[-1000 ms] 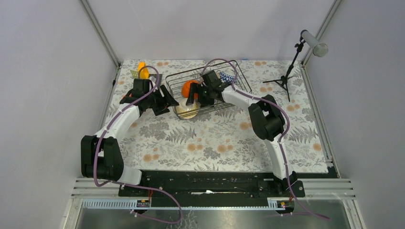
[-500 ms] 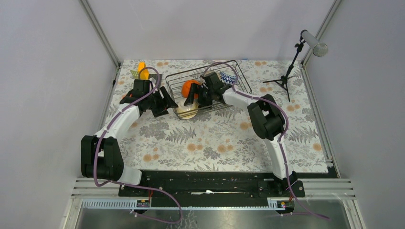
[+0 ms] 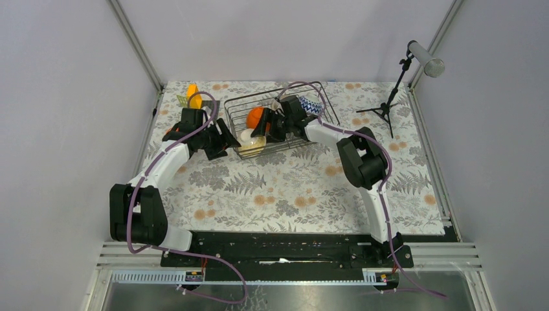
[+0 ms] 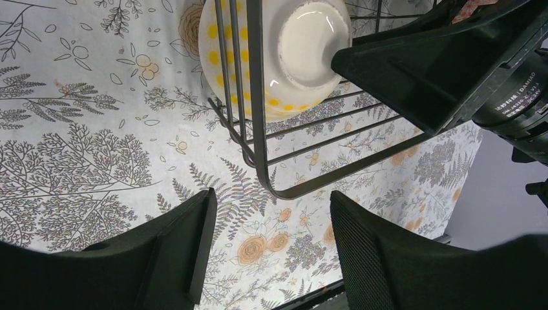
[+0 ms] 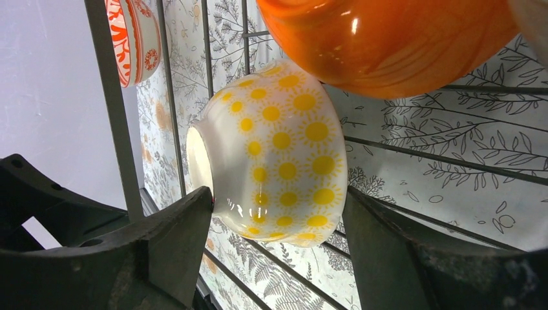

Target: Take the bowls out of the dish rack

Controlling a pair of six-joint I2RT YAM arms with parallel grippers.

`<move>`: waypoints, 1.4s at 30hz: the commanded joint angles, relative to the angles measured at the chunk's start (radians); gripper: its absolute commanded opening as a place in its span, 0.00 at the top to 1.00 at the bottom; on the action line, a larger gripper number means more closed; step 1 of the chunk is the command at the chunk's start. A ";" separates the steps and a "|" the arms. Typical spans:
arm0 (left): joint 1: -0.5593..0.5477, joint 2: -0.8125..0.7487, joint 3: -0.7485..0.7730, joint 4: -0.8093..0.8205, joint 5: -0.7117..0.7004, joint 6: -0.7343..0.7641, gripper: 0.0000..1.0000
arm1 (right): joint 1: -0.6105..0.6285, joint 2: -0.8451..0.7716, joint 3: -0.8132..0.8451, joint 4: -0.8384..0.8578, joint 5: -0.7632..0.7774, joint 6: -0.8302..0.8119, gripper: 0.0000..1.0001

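The black wire dish rack (image 3: 324, 113) stands at the table's far middle. A plain orange bowl (image 3: 256, 117) and a blue-white zigzag bowl (image 3: 311, 105) sit in it. My right gripper (image 3: 262, 131) reaches into the rack, and its jaws (image 5: 278, 210) close on a cream-white bowl with yellow sun dots (image 5: 284, 148), one finger at the rim and one at the base. The orange bowl (image 5: 388, 35) and a white bowl with red lines (image 5: 132, 39) lie beside it. My left gripper (image 4: 271, 213) is open and empty just outside the rack's near left corner (image 4: 265, 177). Other bowls are hidden.
An orange block (image 3: 192, 96) lies at the far left, behind my left arm. A microphone stand (image 3: 392, 91) is at the far right. The floral cloth (image 3: 278, 194) covers the table in front of the rack.
The cream bowl has moved from the rack's near edge up and further in, along with my right gripper. The rack has shifted slightly. My left gripper has barely moved.
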State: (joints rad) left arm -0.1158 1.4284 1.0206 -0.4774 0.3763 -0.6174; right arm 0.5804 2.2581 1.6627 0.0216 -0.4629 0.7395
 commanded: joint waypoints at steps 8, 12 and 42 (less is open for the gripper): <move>-0.003 -0.027 0.023 0.049 -0.009 -0.013 0.31 | -0.023 -0.082 0.055 -0.114 0.062 -0.014 0.28; -0.003 -0.025 0.030 0.052 -0.014 -0.016 0.31 | -0.023 -0.097 0.064 -0.125 0.060 -0.025 0.29; -0.002 -0.061 0.051 0.122 0.012 -0.012 0.29 | -0.025 -0.203 0.144 -0.145 0.140 -0.133 0.31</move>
State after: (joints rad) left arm -0.1158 1.4151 1.0348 -0.4347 0.3729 -0.6395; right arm 0.5632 2.1456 1.7317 -0.1589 -0.3386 0.6216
